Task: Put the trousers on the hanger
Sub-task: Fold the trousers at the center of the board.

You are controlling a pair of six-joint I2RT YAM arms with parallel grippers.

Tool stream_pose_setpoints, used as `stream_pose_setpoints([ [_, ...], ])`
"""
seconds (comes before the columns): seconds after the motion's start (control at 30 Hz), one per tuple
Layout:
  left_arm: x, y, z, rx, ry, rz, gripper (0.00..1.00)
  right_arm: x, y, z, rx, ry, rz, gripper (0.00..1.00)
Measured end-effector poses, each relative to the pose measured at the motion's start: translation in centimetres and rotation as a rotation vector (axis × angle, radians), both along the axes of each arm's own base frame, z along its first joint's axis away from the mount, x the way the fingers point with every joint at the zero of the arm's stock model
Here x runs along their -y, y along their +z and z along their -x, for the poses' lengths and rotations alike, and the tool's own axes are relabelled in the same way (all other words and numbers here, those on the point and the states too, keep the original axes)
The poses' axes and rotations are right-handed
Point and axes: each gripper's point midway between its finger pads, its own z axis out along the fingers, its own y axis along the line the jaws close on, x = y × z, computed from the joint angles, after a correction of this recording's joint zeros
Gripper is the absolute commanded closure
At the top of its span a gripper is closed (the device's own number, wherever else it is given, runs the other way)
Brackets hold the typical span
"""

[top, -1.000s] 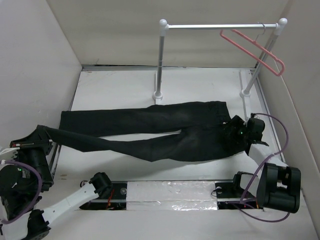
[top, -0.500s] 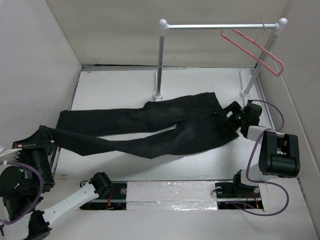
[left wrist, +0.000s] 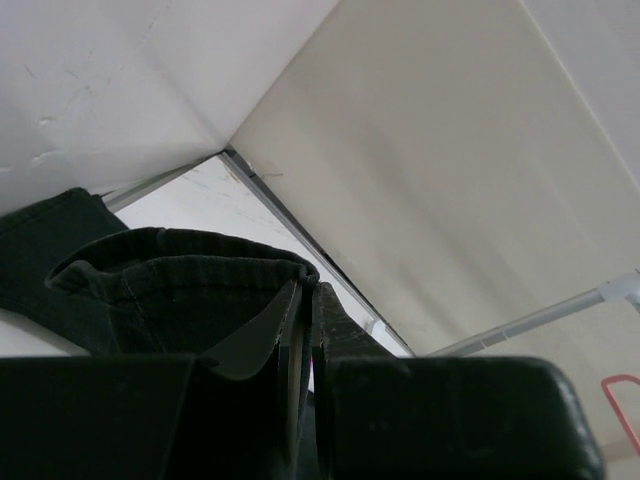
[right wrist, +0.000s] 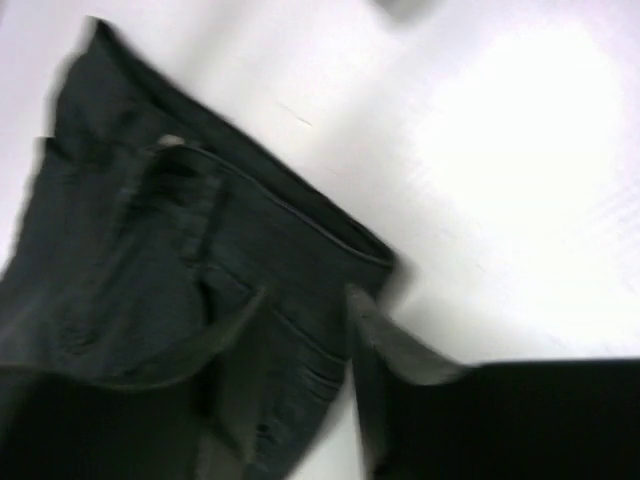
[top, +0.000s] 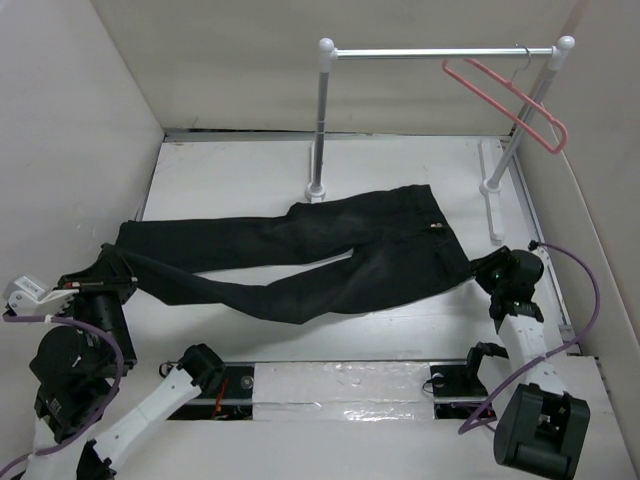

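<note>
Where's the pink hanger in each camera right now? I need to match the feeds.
Top external: the hanger hangs at the upper right, near the right end of the white rail.
Left wrist: the hanger shows only as a pink sliver at the right edge, low down, below the rail.
Right wrist: not in it.
Shared landmark: the black trousers show in all three.

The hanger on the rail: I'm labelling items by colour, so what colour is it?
The hanger is pink, clearest in the top external view.

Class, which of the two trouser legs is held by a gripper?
The nearer leg, closest to the arm bases: the left gripper pinches its cuff. The farther leg lies flat on the table, untouched.
</note>
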Motion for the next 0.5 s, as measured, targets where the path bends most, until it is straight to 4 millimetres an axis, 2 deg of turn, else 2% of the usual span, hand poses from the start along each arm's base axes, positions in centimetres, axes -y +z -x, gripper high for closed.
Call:
stream_pose_setpoints([
  [0.03, 0.2, 0.2, 0.0, 0.006, -0.007, -0.006, 1.0, 0.4, -0.9, 0.7, -0.042, -0.018, -0.003, 0.4],
  [0.1, 0.7, 0.5, -0.2, 0.018, -0.026, -0.016, 1.0, 0.6, -2.0, 1.4, -0.097, -0.028, -0.001, 0.29],
  [0.23, 1.5, 0.8, -0.5, 0.033, -0.063, -0.032, 1.0, 0.5, -4.1, 2.0, -0.195, -0.009, -0.023, 0.29],
  [0.3, 1.7, 0.9, -0.5, 0.036, -0.073, -0.036, 1.0, 0.2, -4.9, 1.9, -0.226, 0.008, -0.043, 0.33],
  [0.33, 1.7, 0.9, -0.5, 0.038, -0.078, -0.039, 1.0, 0.2, -4.9, 1.6, -0.228, 0.015, -0.049, 0.39],
  [0.4, 1.7, 1.0, -0.4, 0.042, -0.084, -0.041, 1.0, 0.1, -5.2, 1.1, -0.242, 0.028, -0.065, 0.44],
  [0.5, 1.5, 1.1, -0.2, 0.052, -0.083, -0.036, 1.0, 0.2, -5.3, 0.7, -0.244, 0.031, -0.081, 0.74],
])
